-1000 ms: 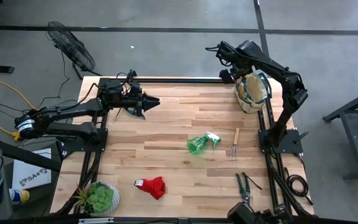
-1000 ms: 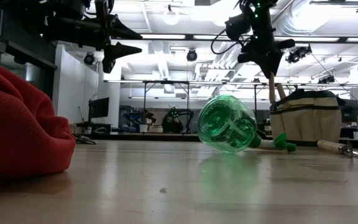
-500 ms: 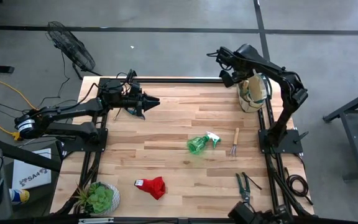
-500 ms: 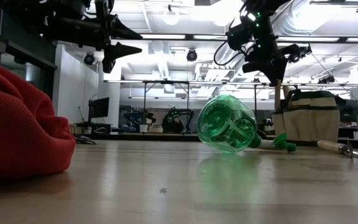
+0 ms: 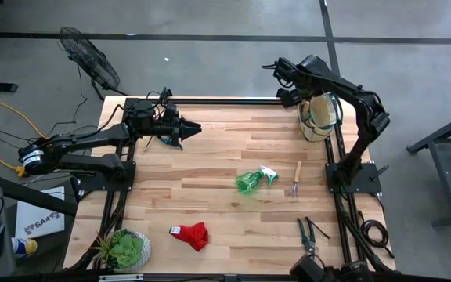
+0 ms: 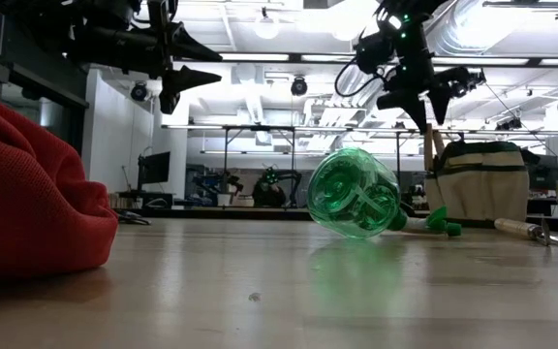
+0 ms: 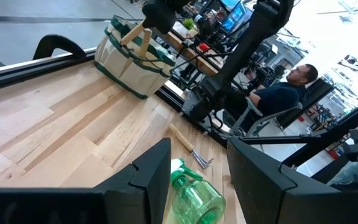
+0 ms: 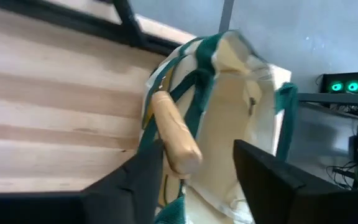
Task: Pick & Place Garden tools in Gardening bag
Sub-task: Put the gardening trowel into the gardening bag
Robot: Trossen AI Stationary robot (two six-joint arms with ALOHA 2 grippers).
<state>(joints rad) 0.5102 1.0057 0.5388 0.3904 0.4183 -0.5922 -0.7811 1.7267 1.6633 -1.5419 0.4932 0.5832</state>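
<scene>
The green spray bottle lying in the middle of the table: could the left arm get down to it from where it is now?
Probably yes. The spray bottle lies on its side on bare wood, apart from the small fork beside it. The left gripper hangs open above the table, and nothing stands between them.

So the gardening bag (image 5: pixel 319 117) is sitting at the table's (image 5: pixel 210 168) far right corner, with a wooden tool handle (image 8: pixel 174 132) sticking up out of it. The right hand (image 5: pixel 297 95) is hanging just above the bag; the left hand (image 5: pixel 190 127) is hovering over the far left. The spray bottle (image 5: pixel 254 180) is lying mid-table, the fork (image 5: pixel 296 180) just right of it. Shears (image 5: pixel 307 235) are lying near the right front edge, the glove (image 5: pixel 191 234) at front centre, the potted plant (image 5: pixel 124 249) in the front left corner.
</scene>
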